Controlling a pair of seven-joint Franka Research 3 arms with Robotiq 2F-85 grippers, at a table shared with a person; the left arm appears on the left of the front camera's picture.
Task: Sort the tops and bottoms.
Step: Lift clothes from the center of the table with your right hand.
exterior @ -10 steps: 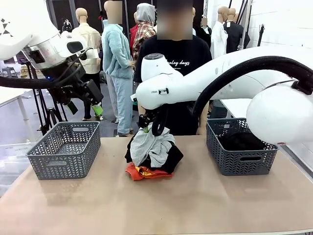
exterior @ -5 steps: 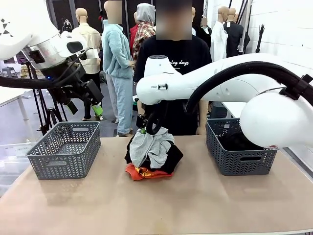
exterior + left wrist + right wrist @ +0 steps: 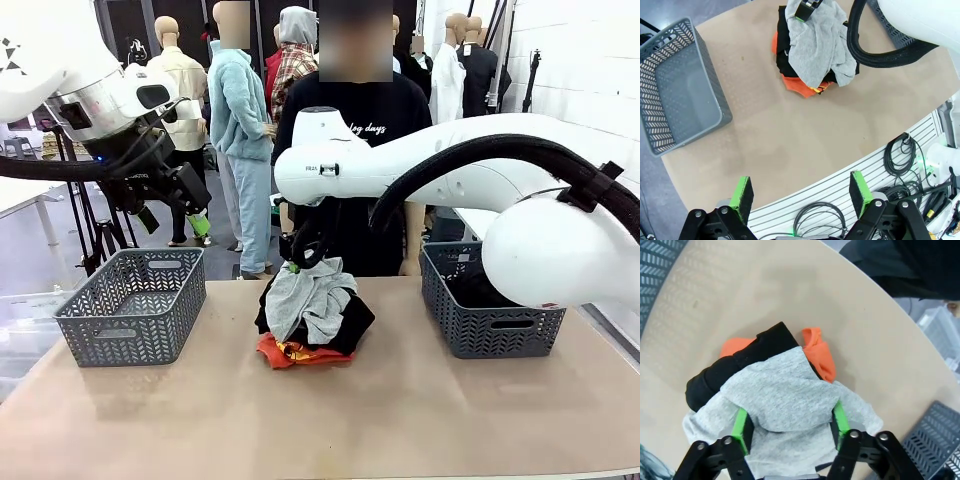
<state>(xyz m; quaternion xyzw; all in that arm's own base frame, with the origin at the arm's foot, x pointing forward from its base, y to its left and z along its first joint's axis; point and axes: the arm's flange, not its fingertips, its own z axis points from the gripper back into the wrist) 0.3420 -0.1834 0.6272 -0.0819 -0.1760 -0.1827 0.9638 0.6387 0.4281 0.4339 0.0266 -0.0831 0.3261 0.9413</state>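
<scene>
The near half of the table (image 3: 330, 420) lies bare from side to side, giving free passage in front of the pile of clothes (image 3: 308, 318). Bare gaps also run between the pile and the left basket (image 3: 130, 305), and between the pile and the right basket (image 3: 490, 312). Above the pile the way is blocked: the right arm (image 3: 450, 170) spans in from the right, its black hose (image 3: 880, 57) hanging beside the pile, and the right gripper (image 3: 298, 262) sits spread on the pile's top. The left gripper (image 3: 177, 225) hangs above the left basket, which is bare inside, while black cloth (image 3: 490, 285) lies in the right one. A person (image 3: 360, 110) stands at the far edge.
</scene>
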